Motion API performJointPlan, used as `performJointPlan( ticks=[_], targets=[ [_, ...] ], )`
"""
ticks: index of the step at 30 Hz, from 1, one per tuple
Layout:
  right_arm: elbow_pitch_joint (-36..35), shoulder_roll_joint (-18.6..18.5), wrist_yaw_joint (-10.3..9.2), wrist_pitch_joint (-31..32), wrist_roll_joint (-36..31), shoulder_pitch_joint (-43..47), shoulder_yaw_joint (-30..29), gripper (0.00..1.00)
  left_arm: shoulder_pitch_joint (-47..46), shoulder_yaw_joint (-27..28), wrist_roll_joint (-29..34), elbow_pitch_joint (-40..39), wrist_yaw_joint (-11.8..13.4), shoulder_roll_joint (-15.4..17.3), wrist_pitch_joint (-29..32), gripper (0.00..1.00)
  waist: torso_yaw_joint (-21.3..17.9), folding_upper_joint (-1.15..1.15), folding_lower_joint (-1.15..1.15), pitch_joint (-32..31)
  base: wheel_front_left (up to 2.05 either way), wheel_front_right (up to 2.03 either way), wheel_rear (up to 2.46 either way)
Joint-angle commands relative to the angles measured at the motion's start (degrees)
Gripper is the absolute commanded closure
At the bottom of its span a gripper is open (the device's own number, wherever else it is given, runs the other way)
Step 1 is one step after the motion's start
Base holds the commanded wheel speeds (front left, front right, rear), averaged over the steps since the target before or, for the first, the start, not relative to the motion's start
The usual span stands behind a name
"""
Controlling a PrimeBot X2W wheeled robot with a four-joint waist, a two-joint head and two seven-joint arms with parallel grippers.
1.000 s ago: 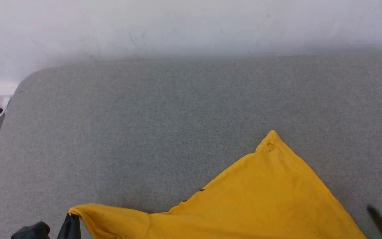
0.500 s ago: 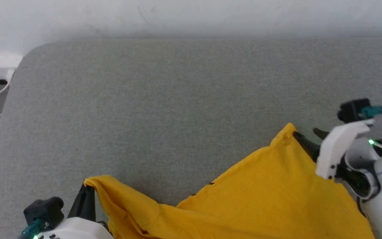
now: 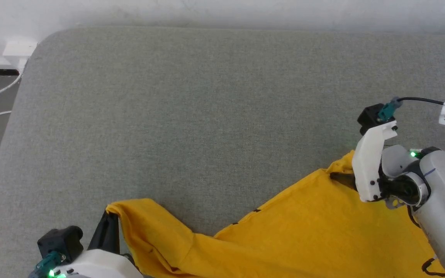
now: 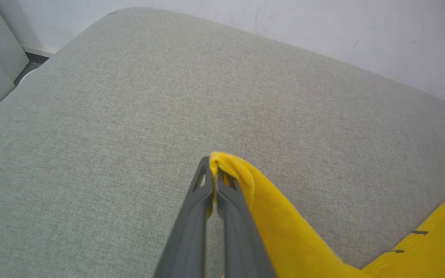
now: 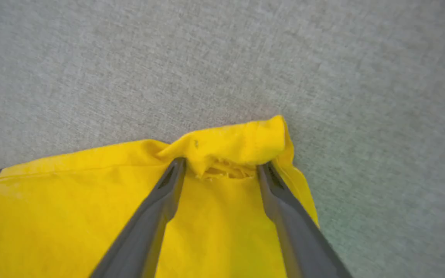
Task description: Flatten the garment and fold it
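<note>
Pinching a corner of the yellow shirt (image 3: 303,227) in the left gripper (image 4: 211,170), straddling another with the right gripper (image 5: 222,166) spread.

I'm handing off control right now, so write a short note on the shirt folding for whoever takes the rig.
Left gripper: shut on one corner of the shirt.
Right gripper: open, astride a bunched corner, not closed on it.
Shirt: rumpled on the grey pad, running off the bottom of the head view.
Done: one corner gripped.
Left: close the right gripper on its corner, spread the shirt flat, then fold.
</note>
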Motion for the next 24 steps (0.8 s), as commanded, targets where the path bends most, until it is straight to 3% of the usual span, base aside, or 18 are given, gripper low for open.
performJointPlan(
  ticks=[1, 2, 8, 13, 19, 24],
  targets=[
    [2.1, 1.5, -0.03, 4.0, 2.3, 4.9, 3.8, 0.71, -1.0, 0.0, -0.1, 0.5, -0.5, -0.2, -0.5, 1.00, 0.0, 0.00, 0.00, -0.1, 0.00, 0.00, 0.00],
    [1.6, 1.4, -0.03, 4.9, 3.3, 5.2, 4.6, 1.00, -1.1, -0.1, -0.2, 0.7, -0.6, -0.3, -0.6, 1.00, 0.0, 0.00, 0.00, -0.2, 0.00, 0.00, 0.00],
    [-1.1, -0.6, -0.03, 6.1, 5.9, 4.9, 6.8, 1.00, -1.7, 0.2, -0.5, 2.0, -1.2, 0.1, -0.9, 1.00, -0.7, 0.00, 0.00, -1.6, 0.00, 0.00, 0.00],
    [-3.0, -2.3, -0.03, -2.8, 5.4, 2.1, 4.6, 1.00, -5.8, 1.3, 0.6, 3.2, -2.8, 3.0, -0.5, 1.00, -1.5, 0.00, 0.00, -4.2, 0.00, 0.00, 0.00],
    [0.0, -3.2, -0.03, -13.0, 1.6, -4.3, -0.2, 1.00, -19.3, 2.8, 1.5, 7.7, -7.2, 7.7, 2.4, 1.00, -3.6, 0.00, 0.00, -7.4, 0.00, 0.00, 0.00],
    [4.3, -1.5, -0.03, -19.0, -1.3, -11.2, -4.9, 1.00, -35.0, 1.7, 3.1, 17.7, -11.8, 8.9, 4.3, 1.00, -5.9, 0.00, 0.00, -7.8, 0.00, 0.00, 0.00]
  ],
)
